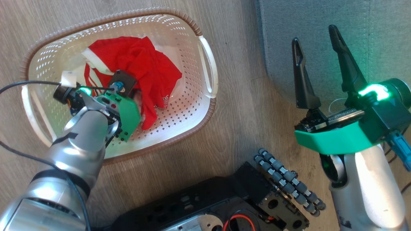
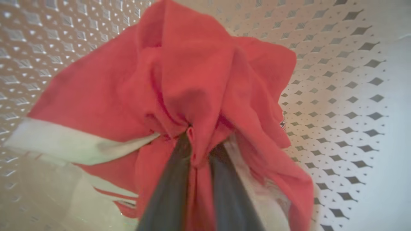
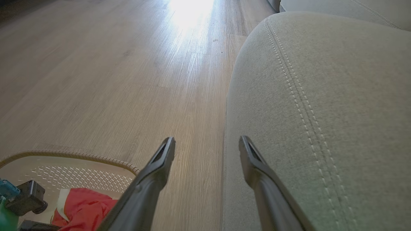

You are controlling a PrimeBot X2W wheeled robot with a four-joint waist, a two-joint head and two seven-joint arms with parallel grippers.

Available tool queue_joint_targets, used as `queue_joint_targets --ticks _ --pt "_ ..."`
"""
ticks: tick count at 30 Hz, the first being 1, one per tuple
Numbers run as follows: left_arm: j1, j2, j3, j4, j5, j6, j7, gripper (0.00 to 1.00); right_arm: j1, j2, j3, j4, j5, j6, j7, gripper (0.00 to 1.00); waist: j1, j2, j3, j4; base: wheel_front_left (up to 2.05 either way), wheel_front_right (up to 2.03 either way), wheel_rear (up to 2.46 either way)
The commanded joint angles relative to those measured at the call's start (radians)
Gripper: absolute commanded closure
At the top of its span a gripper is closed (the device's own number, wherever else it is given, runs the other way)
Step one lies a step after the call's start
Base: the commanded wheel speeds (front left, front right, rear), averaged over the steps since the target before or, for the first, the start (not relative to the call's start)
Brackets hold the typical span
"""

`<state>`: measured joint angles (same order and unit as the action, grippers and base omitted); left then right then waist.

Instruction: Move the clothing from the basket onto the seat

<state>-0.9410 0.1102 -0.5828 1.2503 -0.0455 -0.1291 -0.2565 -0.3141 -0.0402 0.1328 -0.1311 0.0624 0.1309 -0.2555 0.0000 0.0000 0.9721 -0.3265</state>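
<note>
The cream perforated basket [image 1: 205,118] stands on the wood floor at the left. Inside it lies the bright red clothing [image 1: 151,67] with white stripes, bunched in one heap, so I cannot separate the two garments. My left gripper [image 1: 136,96] reaches down into the heap. In the left wrist view its two dark fingers [image 2: 173,179] stand close together, and the gripper [image 2: 197,141] is shut on a gathered fold of the clothing [image 2: 192,80]. My right gripper [image 1: 316,37] is open and holds nothing, over the rounded corner of the grey seat [image 1: 289,19]. It [image 3: 207,142] straddles the edge of the seat [image 3: 321,112].
Wood floor [image 1: 244,106] separates the basket from the seat. My black base [image 1: 224,199] and its roller wheel [image 1: 289,179] sit at the bottom. A small white block sits on my left arm's cable. A black cable [image 1: 29,83] crosses the basket's left rim.
</note>
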Motion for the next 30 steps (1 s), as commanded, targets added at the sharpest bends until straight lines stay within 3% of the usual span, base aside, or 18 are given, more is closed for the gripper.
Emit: queue_joint_targets --ticks 1,11,17,30 --pt "0.020 -0.001 0.004 0.003 -0.012 0.000 -0.005 1.00 0.061 -0.010 0.016 -0.030 0.013 0.000 -0.006 0.00 0.0000 0.0000 -0.001 -0.001 0.00 0.00 0.00" --pt "0.023 -0.008 -0.032 0.010 -0.071 -0.001 -0.005 1.00 0.024 -0.010 0.004 -0.009 0.012 0.000 -0.006 0.00 0.0000 0.0000 -0.024 0.004 0.00 0.00 0.00" --pt "0.043 0.023 -0.035 -0.051 -0.108 -0.001 -0.005 1.00 -0.025 -0.010 0.011 0.006 0.002 0.000 -0.006 0.00 0.0000 0.0000 -0.071 0.009 0.00 0.00 0.00" --pt "0.227 -0.019 0.015 -0.237 -0.162 0.005 -0.005 1.00 -0.019 -0.010 -0.034 0.106 -0.074 0.000 -0.006 0.00 0.0000 0.0000 -0.352 0.120 0.00 0.00 0.00"
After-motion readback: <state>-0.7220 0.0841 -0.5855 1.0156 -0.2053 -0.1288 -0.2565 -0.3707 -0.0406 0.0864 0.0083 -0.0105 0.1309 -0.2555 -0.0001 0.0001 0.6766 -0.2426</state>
